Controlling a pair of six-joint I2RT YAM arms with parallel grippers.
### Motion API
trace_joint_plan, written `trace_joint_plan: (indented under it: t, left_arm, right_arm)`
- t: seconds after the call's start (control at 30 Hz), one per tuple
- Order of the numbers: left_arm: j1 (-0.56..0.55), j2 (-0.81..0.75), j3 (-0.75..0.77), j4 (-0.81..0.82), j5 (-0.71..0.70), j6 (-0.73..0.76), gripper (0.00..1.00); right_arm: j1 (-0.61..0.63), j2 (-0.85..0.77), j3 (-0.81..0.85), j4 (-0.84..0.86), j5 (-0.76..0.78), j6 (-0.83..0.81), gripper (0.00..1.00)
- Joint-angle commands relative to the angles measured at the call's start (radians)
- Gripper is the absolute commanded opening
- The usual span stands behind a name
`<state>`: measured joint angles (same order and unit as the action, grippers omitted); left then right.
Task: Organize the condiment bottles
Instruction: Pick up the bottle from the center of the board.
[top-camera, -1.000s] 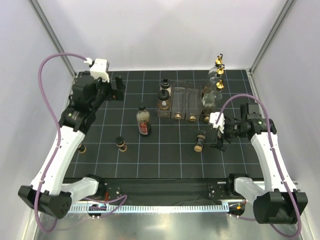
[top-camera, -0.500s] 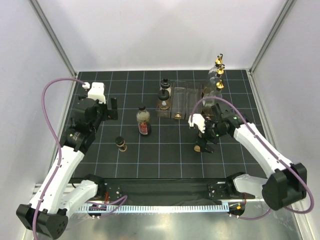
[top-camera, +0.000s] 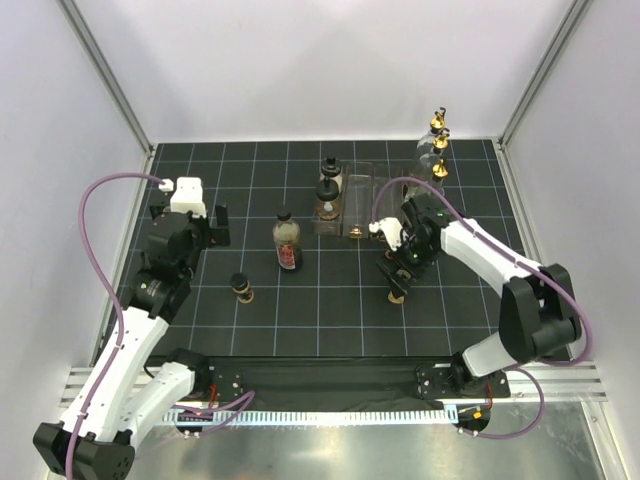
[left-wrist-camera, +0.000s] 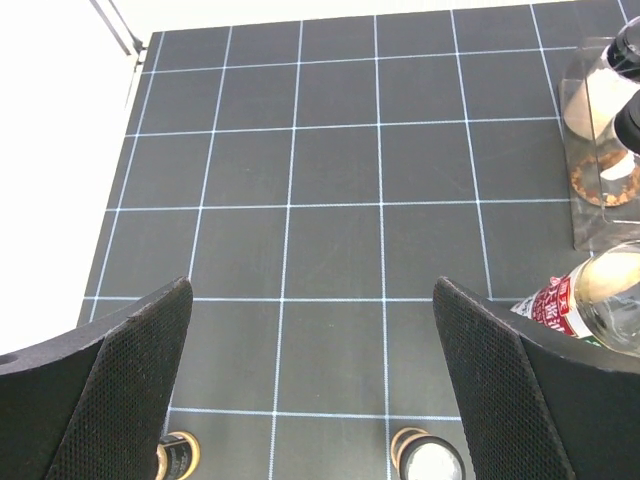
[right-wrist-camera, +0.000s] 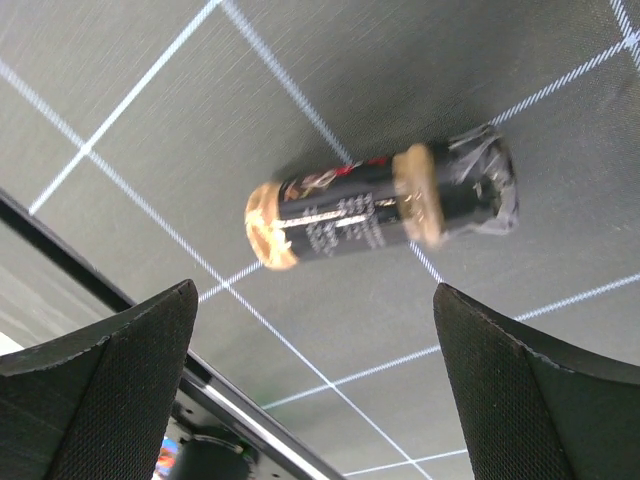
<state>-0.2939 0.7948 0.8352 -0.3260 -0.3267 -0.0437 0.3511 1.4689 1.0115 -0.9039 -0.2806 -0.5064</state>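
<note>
A small dark bottle (right-wrist-camera: 380, 208) lies sideways below the spread right hand (right-wrist-camera: 312, 320).

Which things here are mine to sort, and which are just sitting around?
To sort: lying brown bottle, red-labelled bottle, short black-capped bottle, gold-spouted bottles, two bottles in the rack.
Just there: clear compartment rack, black gridded mat.
</note>
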Motion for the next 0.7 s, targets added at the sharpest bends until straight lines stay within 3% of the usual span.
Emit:
trace_joint_plan:
  t: [0.0,0.23,0.67]
  left_arm:
    - [0.006,-0.020,-0.015,0.073,-0.029,0.011,1.00]
    - [0.006,-0.028,-0.025,0.074,-0.035,0.013,1.00]
    - [0.006,-0.035,-0.035,0.081,-0.031,0.015,1.00]
  right_arm:
    - [0.006,0.060,0.067,0.028,0.017,0.115,1.00]
    - [0.008,0.168,0.101,0.068,0.052,0.189,0.99]
    - [0.035,0.291,0.185,0.089,0.095,0.186,0.74]
